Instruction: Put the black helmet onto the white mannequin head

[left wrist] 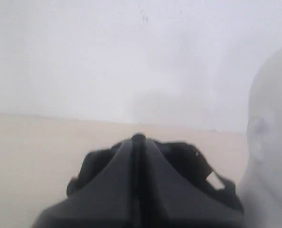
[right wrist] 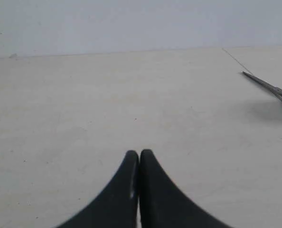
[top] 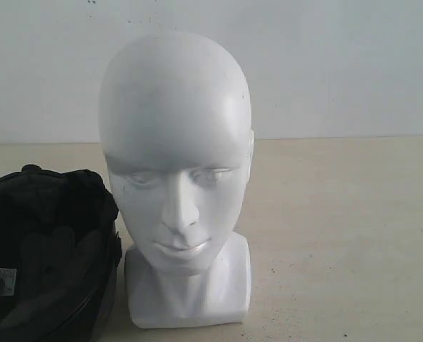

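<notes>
The white mannequin head (top: 176, 142) stands upright on its block base in the middle of the table, facing the exterior camera. To its left lies the black helmet (top: 48, 242), opening up, showing padded lining and a small white label (top: 5, 279). Neither gripper shows in the exterior view. In the left wrist view my left gripper (left wrist: 138, 138) is shut, fingers pressed together, low and just in front of the helmet (left wrist: 188, 161); contact cannot be told. The head (left wrist: 271, 142) is beside it. My right gripper (right wrist: 139, 153) is shut over bare table.
A pale wall (top: 340, 64) runs behind the beige table (top: 340, 235). A thin metal pointed tool, like scissors (right wrist: 269, 88), lies on the table in the right wrist view.
</notes>
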Tool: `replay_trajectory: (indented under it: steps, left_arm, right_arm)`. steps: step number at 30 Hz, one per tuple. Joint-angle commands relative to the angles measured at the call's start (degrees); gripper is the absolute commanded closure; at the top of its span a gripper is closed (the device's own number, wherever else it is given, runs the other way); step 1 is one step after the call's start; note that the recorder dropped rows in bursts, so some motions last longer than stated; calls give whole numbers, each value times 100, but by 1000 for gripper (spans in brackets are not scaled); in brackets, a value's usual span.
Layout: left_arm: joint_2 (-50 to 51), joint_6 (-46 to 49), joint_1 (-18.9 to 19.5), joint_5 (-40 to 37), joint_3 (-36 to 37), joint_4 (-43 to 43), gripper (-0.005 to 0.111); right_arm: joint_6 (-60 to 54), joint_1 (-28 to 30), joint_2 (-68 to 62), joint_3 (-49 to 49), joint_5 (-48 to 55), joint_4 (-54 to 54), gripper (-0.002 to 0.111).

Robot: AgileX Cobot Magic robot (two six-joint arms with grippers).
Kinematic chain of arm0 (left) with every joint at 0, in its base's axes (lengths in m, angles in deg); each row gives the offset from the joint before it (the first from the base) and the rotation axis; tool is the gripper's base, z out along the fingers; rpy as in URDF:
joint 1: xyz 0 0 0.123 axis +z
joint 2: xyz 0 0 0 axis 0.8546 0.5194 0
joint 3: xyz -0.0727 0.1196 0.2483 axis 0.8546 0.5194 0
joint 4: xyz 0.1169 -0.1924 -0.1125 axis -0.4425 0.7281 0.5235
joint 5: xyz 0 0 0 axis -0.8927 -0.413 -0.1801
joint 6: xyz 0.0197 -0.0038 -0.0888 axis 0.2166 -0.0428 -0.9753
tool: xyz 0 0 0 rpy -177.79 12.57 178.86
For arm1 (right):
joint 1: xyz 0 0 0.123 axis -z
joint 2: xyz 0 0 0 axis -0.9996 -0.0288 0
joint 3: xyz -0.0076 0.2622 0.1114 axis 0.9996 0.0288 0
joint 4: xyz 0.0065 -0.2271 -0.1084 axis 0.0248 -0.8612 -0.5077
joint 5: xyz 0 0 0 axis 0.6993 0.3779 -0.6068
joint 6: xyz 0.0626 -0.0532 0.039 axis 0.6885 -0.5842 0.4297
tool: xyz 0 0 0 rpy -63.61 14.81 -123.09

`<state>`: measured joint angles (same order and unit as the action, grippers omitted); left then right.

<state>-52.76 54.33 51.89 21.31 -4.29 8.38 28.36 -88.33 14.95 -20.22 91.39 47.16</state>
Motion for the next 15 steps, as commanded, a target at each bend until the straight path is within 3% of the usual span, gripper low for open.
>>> replay_trajectory:
  steps: [1,3,6,9,11,12,13,15]
  left_arm:
    - [-4,-85,-42,-166,-721,347,102]
    - [-4,-172,-42,541,-687,383,102]
    - [-4,-688,-42,541,-713,1170,102]
    - [59,-681,-42,-230,-712,2037,102]
    - [944,337,-42,-1299,-867,3140,102]
    - [1844,1394,-42,-2178,-1045,3705,102]
    - [2657,1509,-42,-2605,-1233,3753,102]
    - [3731,1876,-42,-2717,-1539,3732,102]
  right_arm:
    - [-34,42,28,-6,-49,10,108]
    - [-34,42,28,-6,-49,10,108]
    - [-34,42,28,-6,-49,10,108]
    - [-34,42,28,-6,-49,10,108]
    - [-34,42,28,-6,-49,10,108]
    - [-34,42,28,-6,-49,10,108]
    - [-34,42,28,-6,-49,10,108]
    - [-34,42,28,-6,-49,10,108]
